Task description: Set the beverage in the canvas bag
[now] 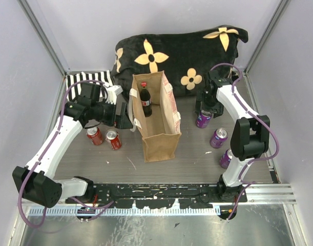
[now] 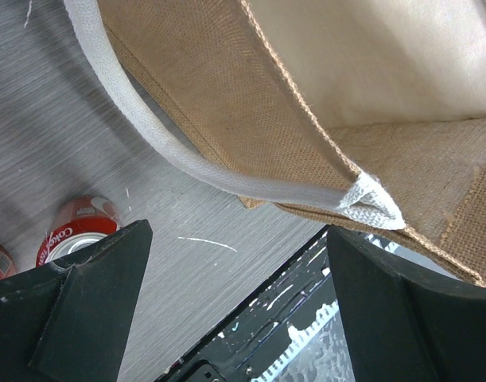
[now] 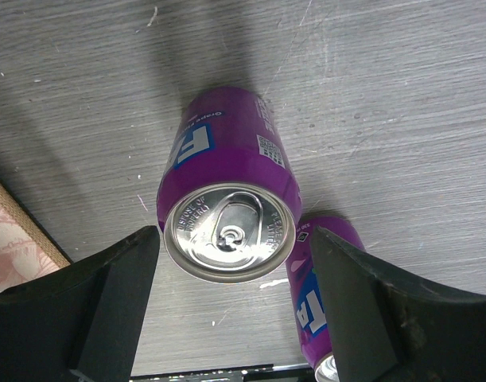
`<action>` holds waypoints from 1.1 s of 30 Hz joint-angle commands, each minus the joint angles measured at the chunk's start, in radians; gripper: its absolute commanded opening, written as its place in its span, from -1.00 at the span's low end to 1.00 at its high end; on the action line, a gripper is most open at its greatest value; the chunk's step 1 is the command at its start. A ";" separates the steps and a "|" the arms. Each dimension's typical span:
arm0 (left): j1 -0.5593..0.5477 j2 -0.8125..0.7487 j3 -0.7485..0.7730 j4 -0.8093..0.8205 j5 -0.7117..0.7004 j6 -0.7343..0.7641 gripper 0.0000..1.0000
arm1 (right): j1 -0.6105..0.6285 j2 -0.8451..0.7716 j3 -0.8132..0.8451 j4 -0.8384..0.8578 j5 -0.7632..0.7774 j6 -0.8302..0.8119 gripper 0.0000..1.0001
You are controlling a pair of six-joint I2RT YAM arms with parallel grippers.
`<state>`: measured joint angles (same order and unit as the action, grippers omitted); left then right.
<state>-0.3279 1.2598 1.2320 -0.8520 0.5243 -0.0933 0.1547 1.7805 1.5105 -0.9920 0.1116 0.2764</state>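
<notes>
The tan canvas bag [image 1: 159,138] stands upright and open in the middle of the table, with a cola bottle [image 1: 145,100] standing inside it. My left gripper [image 1: 126,114] is open and empty against the bag's left side. In the left wrist view its jaws [image 2: 239,231] stand wide apart just below the bag's wall [image 2: 227,103] and cream handle [image 2: 147,135]. My right gripper [image 1: 205,108] is open, directly over an upright purple can [image 1: 203,119]. In the right wrist view the can [image 3: 227,191] sits between the fingers [image 3: 235,239], not gripped.
Two more purple cans [image 1: 218,137] [image 1: 226,159] stand at the right, one showing in the right wrist view [image 3: 322,310]. Two red cola cans [image 1: 95,136] [image 1: 113,139] stand left of the bag. A black flowered cushion [image 1: 182,51] and a striped cloth [image 1: 89,82] lie at the back.
</notes>
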 commanded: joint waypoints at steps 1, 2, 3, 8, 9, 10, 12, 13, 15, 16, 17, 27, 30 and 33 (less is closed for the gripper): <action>0.004 0.038 0.030 0.023 0.031 0.033 0.97 | -0.005 0.005 0.019 0.017 0.014 0.013 0.60; 0.004 0.048 0.035 0.023 0.033 0.036 0.96 | -0.005 0.010 0.021 0.021 0.012 0.015 0.57; 0.003 0.058 0.040 0.022 0.034 0.038 0.97 | -0.004 0.015 0.023 0.024 0.010 0.016 0.53; 0.004 0.100 0.066 0.052 0.053 0.041 0.97 | -0.004 0.033 0.039 0.026 0.009 0.020 0.26; 0.004 0.106 0.069 0.053 0.056 0.043 0.96 | -0.005 0.034 0.040 0.026 0.010 0.019 0.13; 0.004 0.114 0.073 0.055 0.058 0.045 0.96 | -0.005 0.034 0.043 0.026 0.010 0.017 -0.08; 0.003 0.127 0.081 0.056 0.062 0.053 0.96 | -0.004 0.033 0.049 0.018 0.011 0.015 -0.49; 0.004 0.136 0.084 0.056 0.063 0.058 0.96 | -0.005 0.030 0.055 0.014 0.011 0.015 -0.66; 0.004 0.147 0.092 0.056 0.065 0.069 0.96 | -0.004 0.018 0.071 0.008 0.012 0.015 -0.93; 0.004 0.152 0.095 0.056 0.064 0.072 0.96 | -0.004 0.012 0.081 0.004 0.013 0.015 -0.98; 0.005 0.156 0.098 0.056 0.065 0.074 0.96 | -0.005 0.005 0.096 -0.002 0.014 0.015 -0.98; 0.005 0.186 0.116 0.063 0.082 0.090 0.96 | -0.004 0.001 0.223 -0.076 0.015 0.001 -0.99; 0.006 0.189 0.118 0.065 0.086 0.090 0.96 | -0.003 0.004 0.178 -0.061 0.006 0.002 -0.99; 0.006 0.186 0.112 0.068 0.087 0.092 0.96 | 0.000 -0.004 0.090 -0.009 0.000 0.010 -0.98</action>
<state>-0.3271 1.4410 1.3132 -0.8078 0.5865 -0.0185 0.1551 1.8076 1.6615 -1.0477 0.1162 0.2871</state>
